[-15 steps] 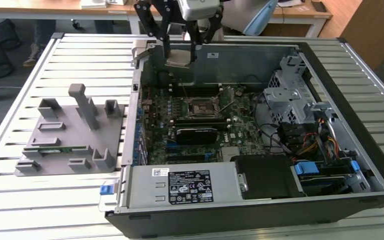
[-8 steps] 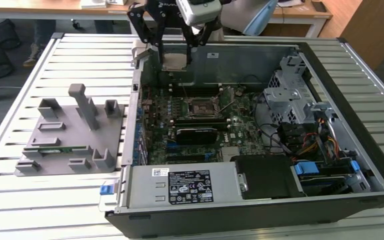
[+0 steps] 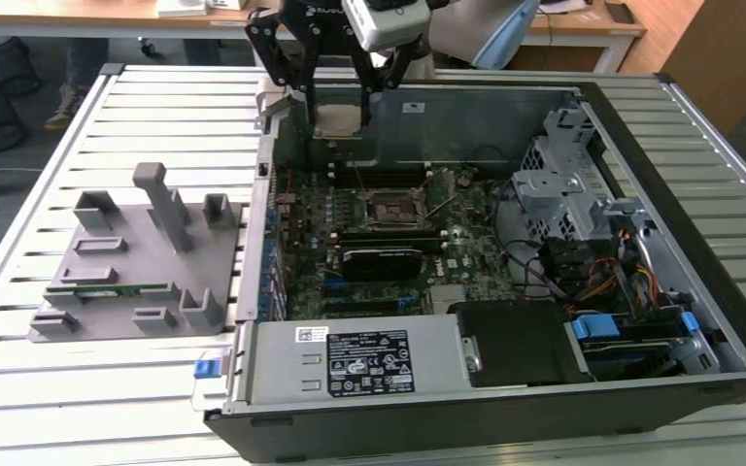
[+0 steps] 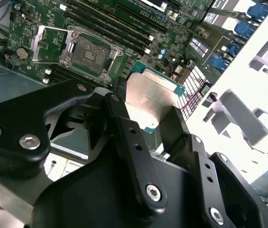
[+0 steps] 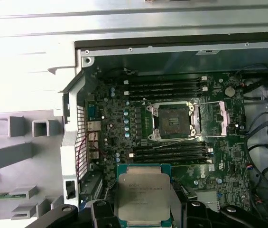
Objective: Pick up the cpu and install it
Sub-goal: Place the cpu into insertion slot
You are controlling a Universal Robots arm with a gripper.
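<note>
Exterior view: high, off the arm, looking obliquely down on the whole open computer case (image 3: 477,417) and the slatted desk (image 3: 114,388); far enough back to take in the grey fixture (image 3: 140,262) at the exterior view's left

First wrist view: faces almost straight down at the motherboard (image 5: 138,137), mid range, cpu (image 5: 142,199) in the jaws nearest the lens

Second wrist view: very close behind the jaws, slanting past them onto the board

All three share the socket (image 3: 392,206) — and the fixture
</note>
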